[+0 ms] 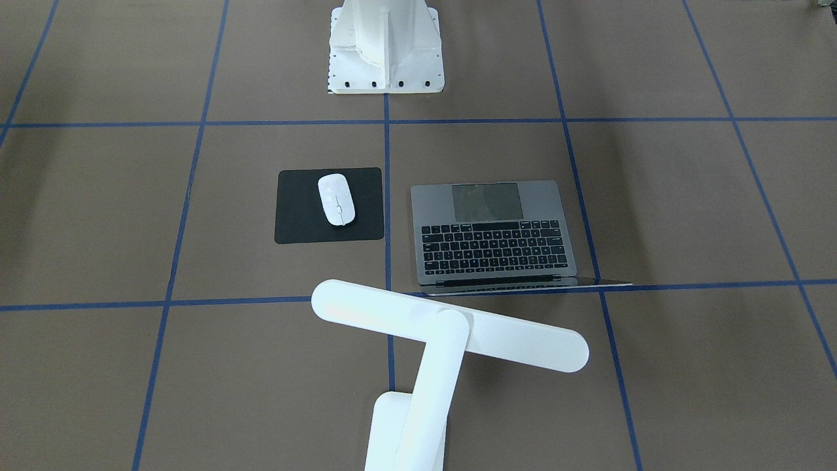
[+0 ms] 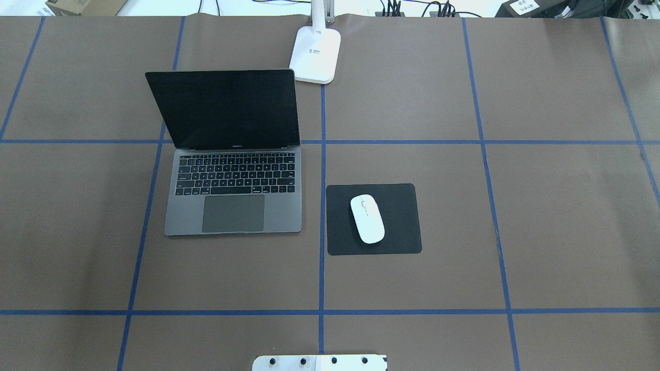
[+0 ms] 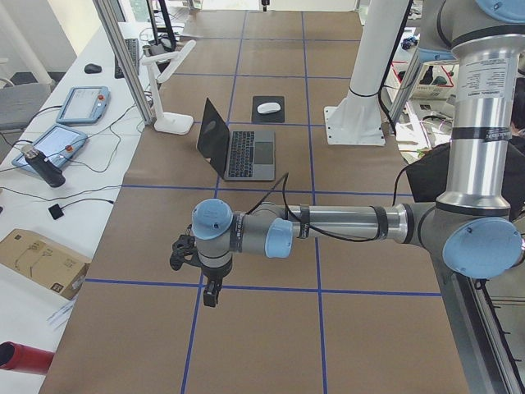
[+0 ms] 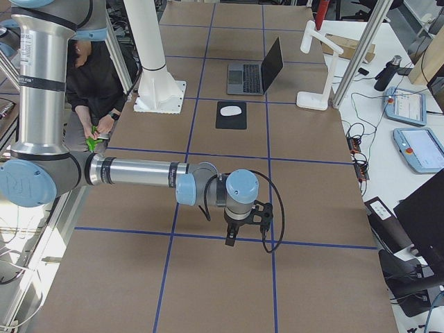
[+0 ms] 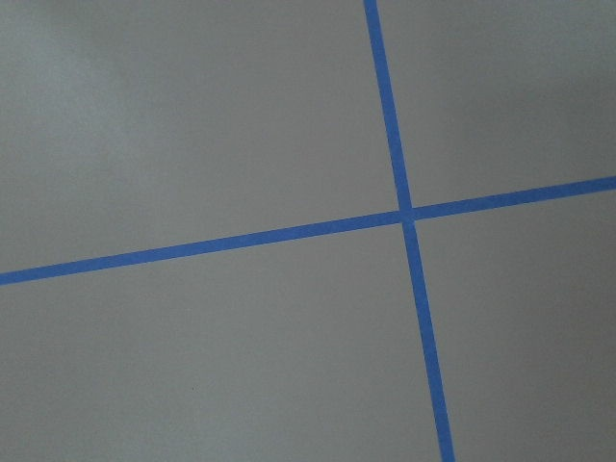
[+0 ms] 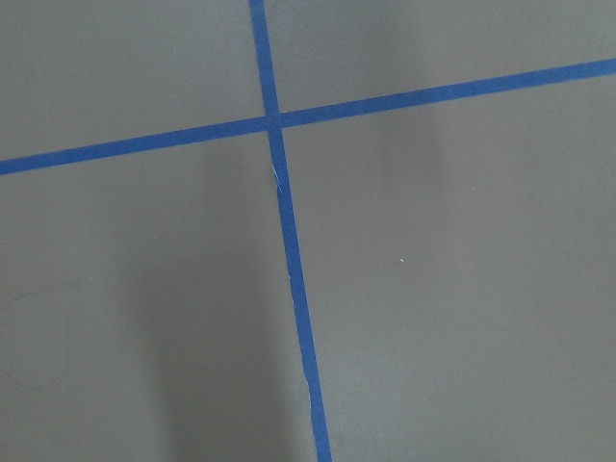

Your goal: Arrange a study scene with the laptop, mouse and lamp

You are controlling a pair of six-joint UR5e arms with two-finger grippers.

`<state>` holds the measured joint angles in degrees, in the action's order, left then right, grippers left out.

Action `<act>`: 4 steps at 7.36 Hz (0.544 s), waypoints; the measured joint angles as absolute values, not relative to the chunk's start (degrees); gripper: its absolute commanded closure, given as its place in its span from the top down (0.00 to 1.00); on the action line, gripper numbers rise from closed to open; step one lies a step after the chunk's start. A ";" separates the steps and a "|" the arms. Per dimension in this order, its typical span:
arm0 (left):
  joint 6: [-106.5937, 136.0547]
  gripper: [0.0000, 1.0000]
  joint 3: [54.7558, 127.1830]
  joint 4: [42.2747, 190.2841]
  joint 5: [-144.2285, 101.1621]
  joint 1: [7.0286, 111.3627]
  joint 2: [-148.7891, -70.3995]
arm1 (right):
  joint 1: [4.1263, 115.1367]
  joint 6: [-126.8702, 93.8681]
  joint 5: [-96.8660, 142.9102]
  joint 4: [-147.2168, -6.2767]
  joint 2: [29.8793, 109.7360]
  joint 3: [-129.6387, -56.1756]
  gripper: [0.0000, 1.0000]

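- Overhead exterior: the laptop [image 2: 232, 206] is seen opened on the bench [image 2: 541, 216], the mouse [image 2: 367, 218] laid on a black pad [image 2: 405, 239] beside it, and the lamp [image 2: 315, 54] stood behind.
- The arrangement is judged complete; no further placing seems called for.
- The left hand [image 3: 210, 294] and right hand [image 4: 230, 238] are held well apart from these; whether they are open or closed cannot be told.

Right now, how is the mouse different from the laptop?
The mouse is small, white and oval; the laptop is much bigger, grey and rectangular. The mouse lies on a black pad; the laptop sits straight on the brown table. The laptop is open with a dark screen; the mouse is one low piece. Both sit side by side.
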<state>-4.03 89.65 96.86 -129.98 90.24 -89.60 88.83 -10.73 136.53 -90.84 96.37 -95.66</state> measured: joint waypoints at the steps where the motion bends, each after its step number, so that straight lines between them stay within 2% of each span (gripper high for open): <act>1: -3.93 0.99 89.66 96.67 -129.93 90.24 -89.59 | 88.75 -10.72 136.52 -93.19 95.40 -96.19 1.00; 4: -3.87 0.99 90.04 96.03 -129.90 90.25 -89.70 | 88.61 -10.72 136.77 -94.79 95.05 -97.16 1.00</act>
